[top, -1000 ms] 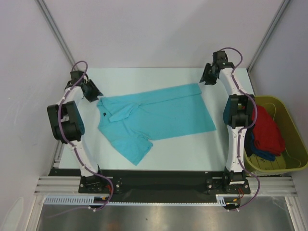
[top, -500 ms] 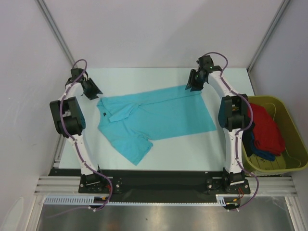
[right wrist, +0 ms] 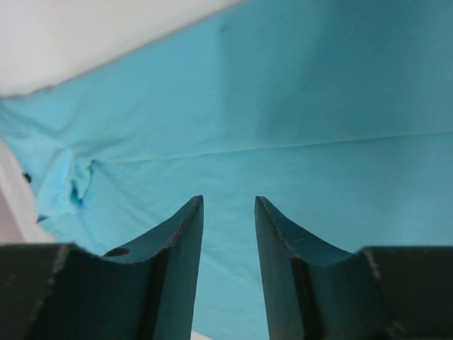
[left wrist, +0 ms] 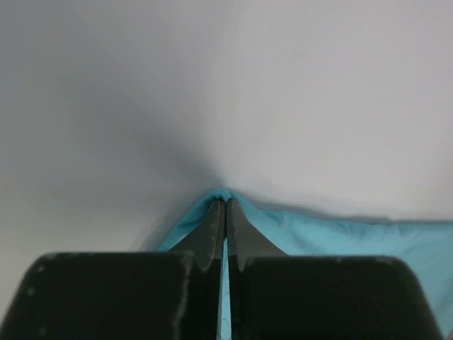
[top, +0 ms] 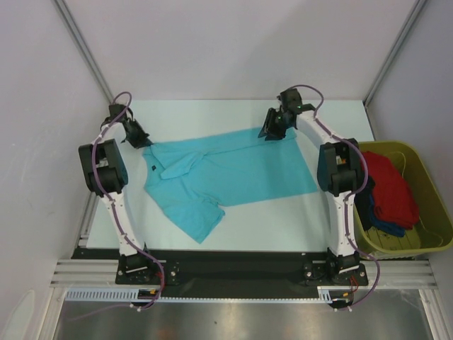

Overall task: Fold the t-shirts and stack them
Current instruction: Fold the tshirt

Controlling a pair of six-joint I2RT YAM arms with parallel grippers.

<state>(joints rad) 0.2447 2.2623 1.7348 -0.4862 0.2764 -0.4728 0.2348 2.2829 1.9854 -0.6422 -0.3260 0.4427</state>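
we note the left gripper [left wrist: 225, 207] pinching a corner of the turquoise shirt [top: 237, 170], far left of the bench [top: 283, 219] — right gripper [right wrist: 228, 212] half open over its far hem.

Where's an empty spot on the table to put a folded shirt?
Bare table lies between the near edge of the turquoise collared cloth t-shirt and the black front rail, and along the back wall. Crowded: the olive-green plastic tub, heaped with red shirts and dark blue shirts.
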